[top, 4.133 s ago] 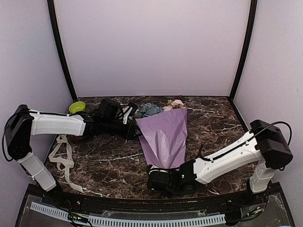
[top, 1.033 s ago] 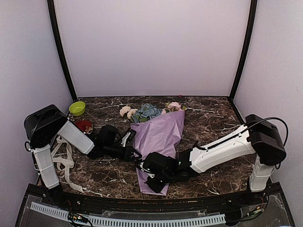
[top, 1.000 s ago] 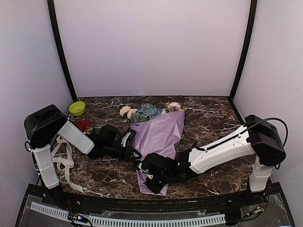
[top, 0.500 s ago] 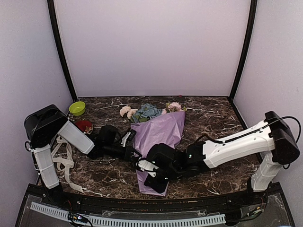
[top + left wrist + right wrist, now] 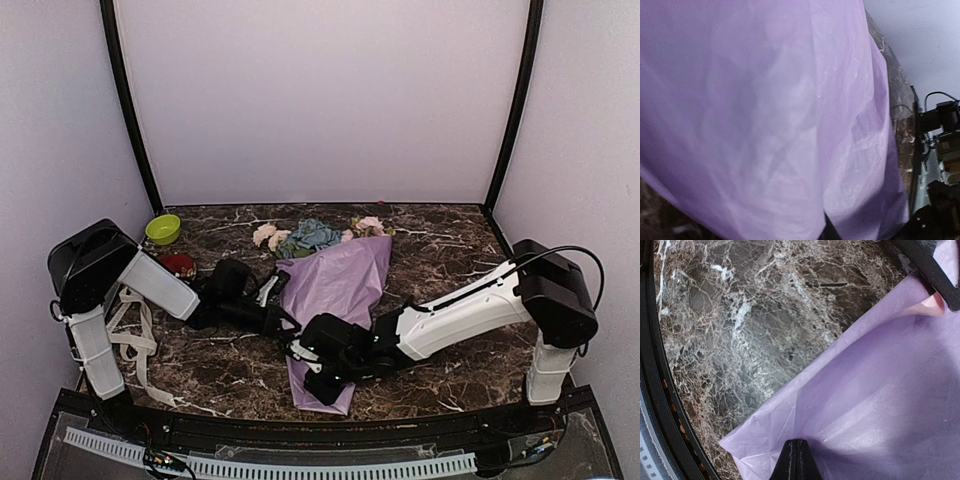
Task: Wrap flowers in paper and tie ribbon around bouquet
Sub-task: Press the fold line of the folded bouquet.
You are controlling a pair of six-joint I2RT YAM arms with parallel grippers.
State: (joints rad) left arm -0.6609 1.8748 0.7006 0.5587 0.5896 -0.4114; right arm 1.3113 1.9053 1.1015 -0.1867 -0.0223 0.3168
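The bouquet lies on the marble table, a cone of lilac paper [image 5: 340, 280] narrowing toward the near edge. The flowers [image 5: 310, 235] poke out of its far end in cream, dusty blue and pink. My left gripper [image 5: 287, 322] sits at the cone's left edge; the paper [image 5: 765, 125] fills its wrist view and hides the jaws. My right gripper [image 5: 305, 365] rests on the cone's lower part. In the right wrist view its tips [image 5: 796, 446] are shut together on the paper [image 5: 880, 405], holding nothing. The cream ribbon [image 5: 130, 330] lies loose at the far left.
A green bowl [image 5: 163, 228] and a small red cup [image 5: 178, 265] stand at the back left. Dark marble table [image 5: 740, 330] shows beside the paper's near corner, with the table's front rail [image 5: 652, 390] just past it.
The right arm's shoulder swung out to the right and has come back; its gripper stayed on the lower cone. The left arm came down toward the near edge.
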